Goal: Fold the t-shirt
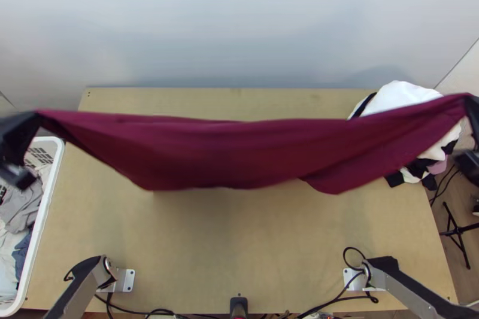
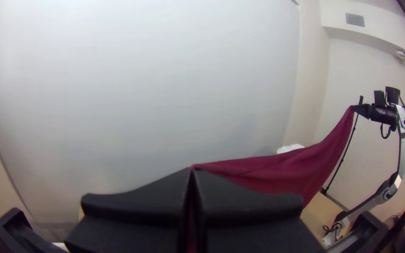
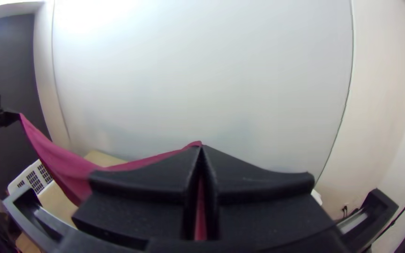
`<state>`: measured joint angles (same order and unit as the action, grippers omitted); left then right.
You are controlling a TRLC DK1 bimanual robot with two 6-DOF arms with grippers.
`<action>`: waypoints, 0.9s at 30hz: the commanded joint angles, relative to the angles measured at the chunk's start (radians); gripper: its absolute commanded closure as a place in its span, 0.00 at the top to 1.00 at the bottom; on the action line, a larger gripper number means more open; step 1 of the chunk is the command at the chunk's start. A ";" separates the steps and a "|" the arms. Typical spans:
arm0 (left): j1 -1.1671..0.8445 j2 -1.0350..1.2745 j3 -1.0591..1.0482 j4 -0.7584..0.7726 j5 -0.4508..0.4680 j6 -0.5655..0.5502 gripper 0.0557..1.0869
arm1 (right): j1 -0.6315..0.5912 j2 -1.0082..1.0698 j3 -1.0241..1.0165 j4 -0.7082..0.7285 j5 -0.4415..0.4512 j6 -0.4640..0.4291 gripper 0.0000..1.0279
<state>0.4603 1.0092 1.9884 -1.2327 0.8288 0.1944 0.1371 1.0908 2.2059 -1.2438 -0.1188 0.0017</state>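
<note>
- One maroon t-shirt (image 1: pixel 227 151), in the centre of the top view's clock, strung above one wooden table (image 1: pixel 269 247), middle sagging
- Two grippers: left gripper (image 1: pixel 37 118) at 9 o'clock, right gripper (image 1: pixel 469 101) near 3, each pinched narrow on one upper end of the shirt
- One white basket (image 1: pixel 49 193) holding clothes at 8 o'clock
- One clothes pile (image 1: pixel 398 93) near 3 o'clock, partly behind the shirt

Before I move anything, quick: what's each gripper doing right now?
Left gripper: closed, holding one end of the maroon shirt.
Right gripper: closed, holding the shirt's opposite end, the cloth hanging between them above the table.
</note>
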 commanded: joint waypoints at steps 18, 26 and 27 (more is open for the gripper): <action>-0.003 -0.324 -0.283 0.318 -0.115 -0.213 0.04 | -0.171 -0.104 -0.087 0.041 -0.274 0.083 0.03; 0.098 -0.233 -0.649 0.397 -0.155 -0.085 0.04 | -0.169 -0.035 -0.400 0.109 -0.255 0.072 0.03; 0.098 -0.195 -0.658 0.400 -0.154 -0.079 0.04 | -0.168 -0.020 -0.440 0.129 -0.246 0.075 0.03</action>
<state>0.4938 0.7284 1.5299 -0.8917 0.6945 0.0429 -0.0231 1.0126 1.9568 -1.1641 -0.3752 0.0780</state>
